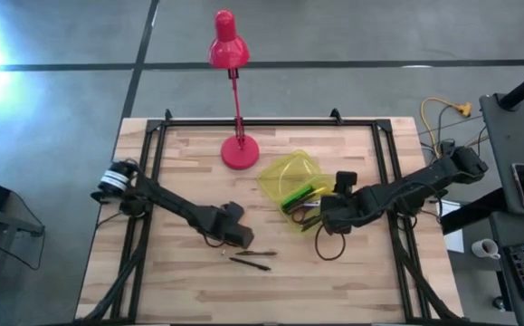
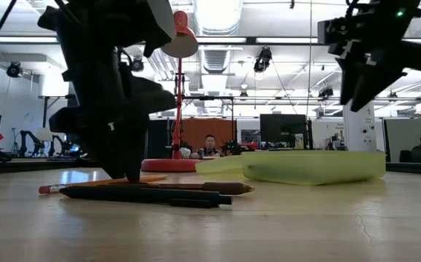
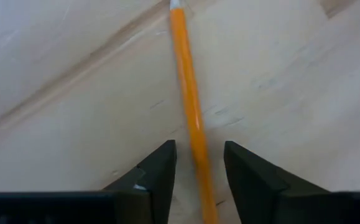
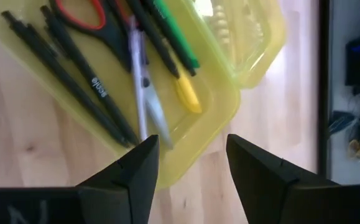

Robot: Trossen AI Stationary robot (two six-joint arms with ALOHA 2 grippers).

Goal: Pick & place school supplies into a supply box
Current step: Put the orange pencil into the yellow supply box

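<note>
Pencil, orange, lies on the surface between the parted, empty fingers of my left end effector, beside dark pens. My right end effector hangs wide and empty over the supply box, which holds scissors and pens.

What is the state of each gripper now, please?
Left gripper: open, fingers either side of the orange pencil on the table.
Right gripper: open, empty, above the yellow box.
</note>
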